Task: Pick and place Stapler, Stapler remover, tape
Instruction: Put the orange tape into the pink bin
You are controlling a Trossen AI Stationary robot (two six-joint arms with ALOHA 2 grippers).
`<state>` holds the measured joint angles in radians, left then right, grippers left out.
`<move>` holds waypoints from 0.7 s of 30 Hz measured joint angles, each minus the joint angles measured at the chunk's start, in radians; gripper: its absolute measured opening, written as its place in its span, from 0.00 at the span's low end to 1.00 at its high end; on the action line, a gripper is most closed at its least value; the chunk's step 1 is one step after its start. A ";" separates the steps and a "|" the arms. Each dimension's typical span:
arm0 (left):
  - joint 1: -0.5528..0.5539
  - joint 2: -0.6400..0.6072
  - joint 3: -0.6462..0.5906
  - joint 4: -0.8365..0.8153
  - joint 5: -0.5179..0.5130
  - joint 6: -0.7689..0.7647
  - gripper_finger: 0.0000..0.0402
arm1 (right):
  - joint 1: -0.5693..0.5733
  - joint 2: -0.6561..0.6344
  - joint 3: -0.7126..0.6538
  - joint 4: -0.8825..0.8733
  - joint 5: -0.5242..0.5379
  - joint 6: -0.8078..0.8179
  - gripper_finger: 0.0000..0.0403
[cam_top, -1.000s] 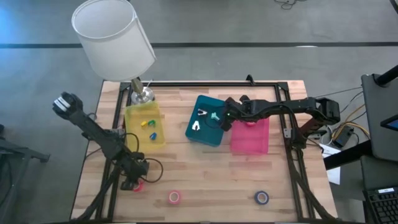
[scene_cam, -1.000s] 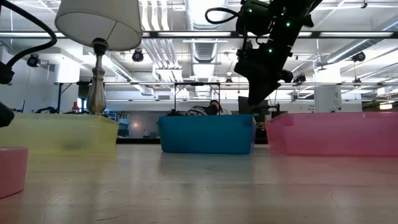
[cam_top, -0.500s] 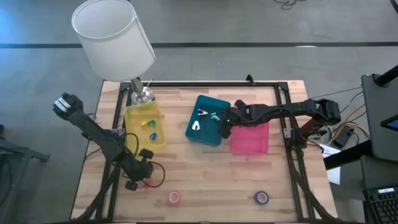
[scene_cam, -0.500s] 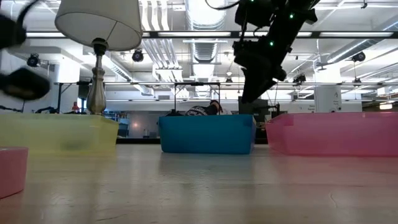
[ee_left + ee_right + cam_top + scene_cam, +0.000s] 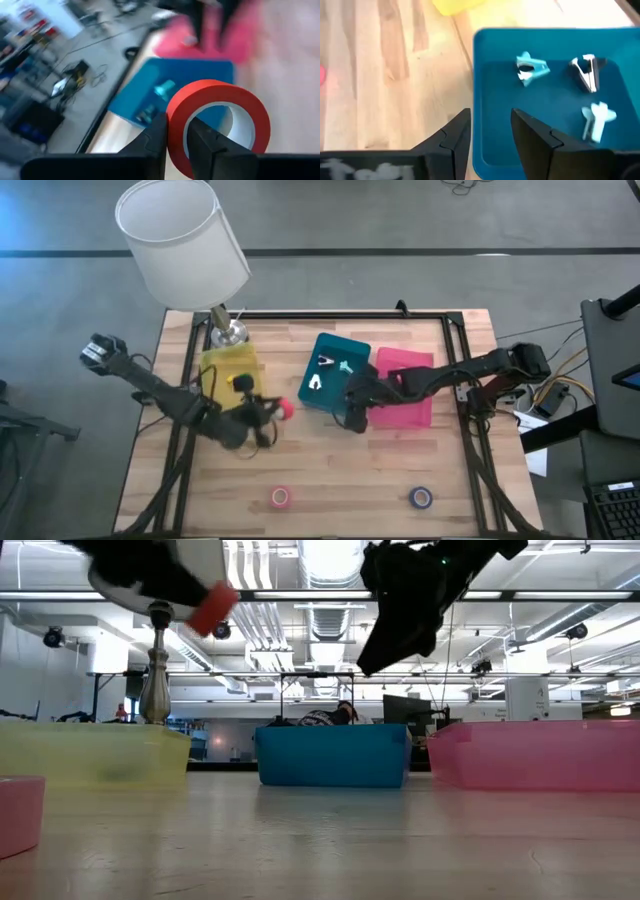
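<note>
Red tape roll [image 5: 216,125] pinched through its rim by the left end effector [image 5: 272,409], lifted above the tabletop [image 5: 330,470] for binning; right end effector [image 5: 352,418], fingers parted and empty, hovers beside the blue bin [image 5: 335,372].

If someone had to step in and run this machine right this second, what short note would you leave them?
Left tool: shut on a red tape roll, carried in the air between the yellow bin and the blue bin.
Right tool: open and empty, near the front edge of the blue bin.
Done: three staple removers lie in the blue bin; small coloured items, too small to identify, sit in the yellow bin.
Pink bin: a tape roll visible in it.
Left: drop the held roll in a bin, then fetch the pink roll and the blue roll from the table's front edge.
</note>
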<state>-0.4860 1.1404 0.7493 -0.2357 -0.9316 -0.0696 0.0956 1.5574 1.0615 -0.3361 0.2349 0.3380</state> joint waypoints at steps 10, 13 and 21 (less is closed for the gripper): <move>0.316 0.151 -0.029 0.488 -0.008 0.094 0.14 | 0.003 0.000 0.008 0.263 0.023 -0.252 0.32; 0.345 0.218 -0.022 0.539 -0.008 0.067 0.14 | 0.003 0.000 0.008 0.355 0.064 -0.262 0.33; 0.348 0.367 0.054 0.586 -0.012 0.069 0.14 | 0.001 0.000 -0.005 0.392 0.297 -0.202 0.32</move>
<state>-0.1383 1.5072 0.8029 0.3500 -0.9436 -0.0006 0.0963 1.5574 1.0567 0.0556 0.5323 0.1360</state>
